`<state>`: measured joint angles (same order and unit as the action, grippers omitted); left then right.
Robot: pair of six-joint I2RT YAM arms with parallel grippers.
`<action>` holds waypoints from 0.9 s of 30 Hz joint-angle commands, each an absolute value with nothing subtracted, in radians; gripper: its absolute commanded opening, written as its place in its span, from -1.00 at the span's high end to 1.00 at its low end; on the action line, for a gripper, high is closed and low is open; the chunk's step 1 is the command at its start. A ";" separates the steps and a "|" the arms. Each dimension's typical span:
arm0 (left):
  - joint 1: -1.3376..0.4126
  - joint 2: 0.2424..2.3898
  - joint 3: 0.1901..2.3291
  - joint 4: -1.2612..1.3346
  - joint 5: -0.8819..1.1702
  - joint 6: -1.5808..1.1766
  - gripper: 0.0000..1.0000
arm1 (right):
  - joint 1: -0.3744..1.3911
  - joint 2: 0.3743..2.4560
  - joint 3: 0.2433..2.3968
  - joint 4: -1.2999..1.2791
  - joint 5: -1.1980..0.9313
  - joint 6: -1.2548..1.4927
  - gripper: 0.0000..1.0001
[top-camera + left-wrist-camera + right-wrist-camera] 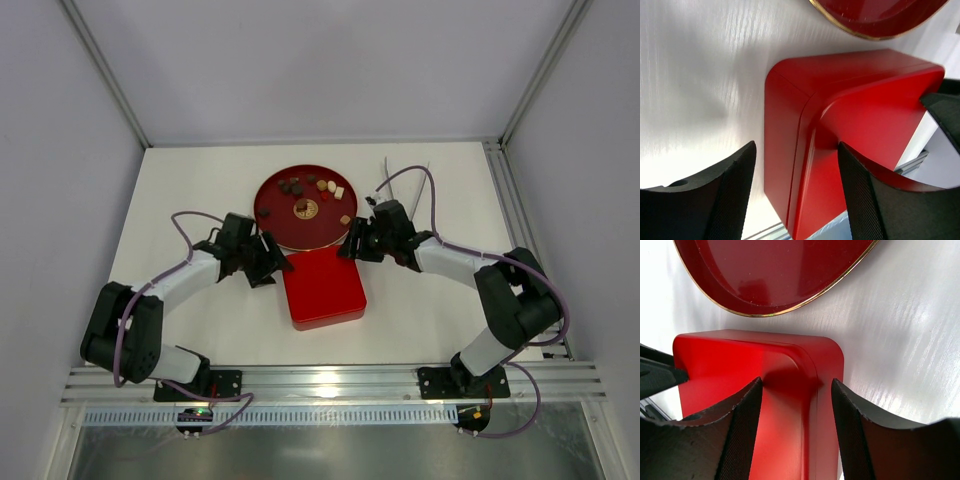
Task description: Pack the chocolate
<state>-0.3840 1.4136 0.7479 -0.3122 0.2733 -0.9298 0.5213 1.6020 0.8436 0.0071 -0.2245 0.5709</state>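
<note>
Several small chocolate pieces (pixel 310 188), dark brown, mid-brown and cream, lie on a round red plate (pixel 272 226) at the table's middle back. In front of it stands a square red box (pixel 322 288) with its lid on. My left gripper (pixel 277 262) is open, its jaws astride the box's far left corner (pixel 790 100). My right gripper (pixel 350 245) is open, its jaws astride the far right corner (pixel 827 352). Neither gripper holds anything. No chocolate shows in the wrist views, only the plate's gold-edged rim (pixel 860 35) (pixel 755 315).
Thin white sticks (pixel 405 170) lie at the back right by the right arm's cable. A metal rail (pixel 330 380) runs along the near table edge. White walls enclose the table on three sides.
</note>
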 commanded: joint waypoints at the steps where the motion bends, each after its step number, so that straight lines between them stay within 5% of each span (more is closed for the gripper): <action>1: -0.387 1.405 0.736 -0.469 0.302 -0.815 -0.30 | 0.526 1.644 0.821 -0.176 -0.107 0.522 -0.15; 12: -0.419 1.336 0.667 -0.534 0.362 -0.785 -0.30 | 0.526 1.649 0.853 -0.195 -0.094 0.528 -0.16; 27: -0.523 1.270 0.545 -0.567 0.301 -0.879 0.07 | 0.526 1.644 0.861 -0.206 -0.087 0.531 -0.15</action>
<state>-0.5114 1.2480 0.6140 -0.4175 0.4133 -0.8917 0.5262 1.6039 0.8791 -0.0608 -0.1932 0.5713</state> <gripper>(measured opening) 0.478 0.581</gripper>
